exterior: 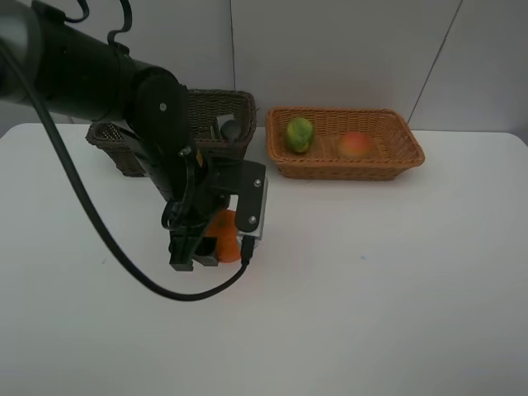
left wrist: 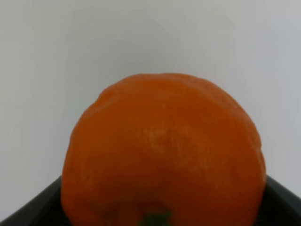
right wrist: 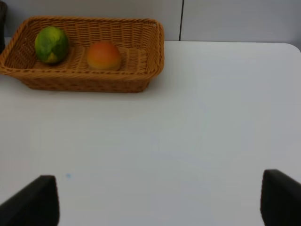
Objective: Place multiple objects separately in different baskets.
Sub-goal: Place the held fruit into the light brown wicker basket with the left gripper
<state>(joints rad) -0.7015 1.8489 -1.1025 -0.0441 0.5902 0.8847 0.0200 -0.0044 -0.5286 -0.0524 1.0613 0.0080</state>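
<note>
White covers nearly everything: a smooth white table (exterior: 396, 289) fills the scene, and a white wall (exterior: 346, 49) stands behind it, with thin dark seams between its panels.

On the left side of the table, the black left arm bends down. Its left gripper (exterior: 206, 247) sits low over the table with its fingers spread wide on both sides of the orange (left wrist: 164, 155). In the left wrist view the orange fills most of the picture, and only dark finger edges show at the corners. I cannot tell if the fingers press on the fruit.

Far back on the left sits the dark brown basket (exterior: 235, 103), partly hidden by the arm. Something dark lies inside it, but it is too hidden to name.

Just right of it, along the far edge, sits the light tan basket (exterior: 404, 153). A green citrus (exterior: 299, 134) lies in its left part and a red-orange fruit (exterior: 355, 145) lies near its middle, apart from each other.

The right gripper (right wrist: 160, 197) is out of the high view. In the right wrist view its two dark fingers stand spread far apart over bare table, holding nothing.
</note>
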